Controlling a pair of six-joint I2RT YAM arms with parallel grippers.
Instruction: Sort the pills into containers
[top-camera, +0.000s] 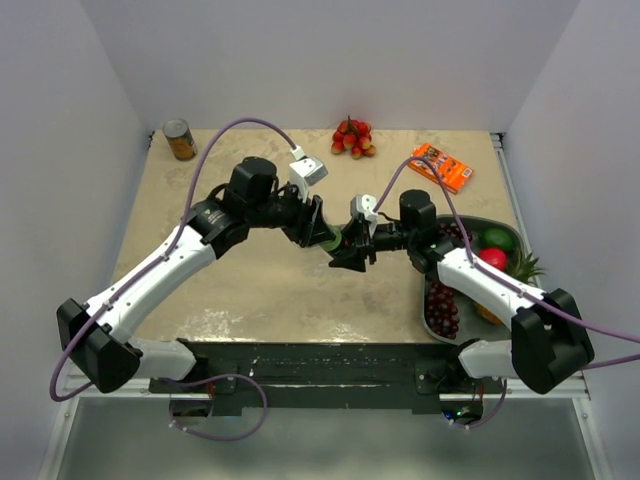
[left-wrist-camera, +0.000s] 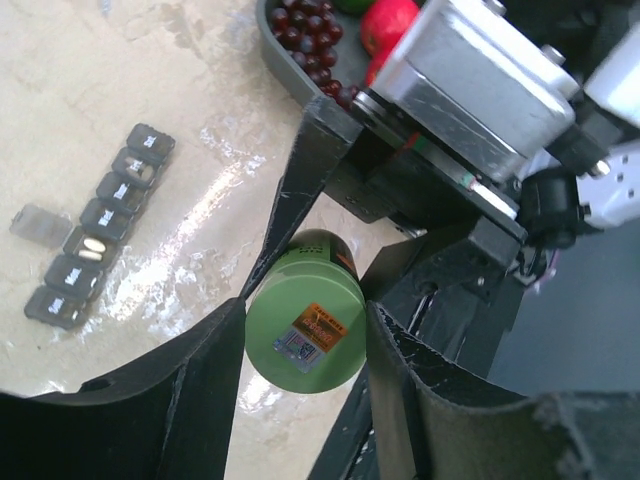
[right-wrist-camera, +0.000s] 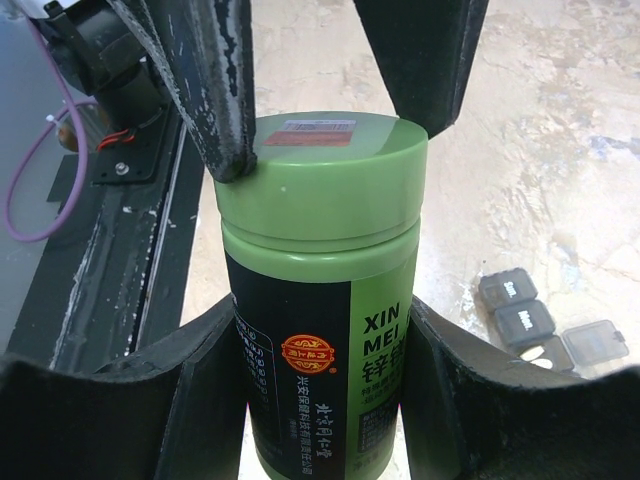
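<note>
So the green bottle (right-wrist-camera: 300, 300) is held up off the table (left-wrist-camera: 200, 100) from both ends at once. The right gripper (right-wrist-camera: 320, 310) is closed on the bottle's dark-labelled body, with a finger pressed against each side. The left gripper (left-wrist-camera: 305, 310) is clamped across the cap (right-wrist-camera: 320, 170), and the gap between its fingers is filled completely by the green lid. In the top view the two grippers are seen meeting nose to nose over the middle of the table, with the bottle bridging them.

The containers (left-wrist-camera: 100, 228) are lying flat on the table, well off to the left of the left gripper's fingers and below them, and are touched by nothing. From the right wrist, just one end of the strip is seen, past the outer side of the right-hand finger. One clear lid is flipped open sideways, and a pale pill (left-wrist-camera: 90, 248) can be seen in that compartment. Another compartment further along looks open too, but what's inside can't really be made out.

A tray (left-wrist-camera: 275, 45) of dark grapes is seen beyond the left gripper.
</note>
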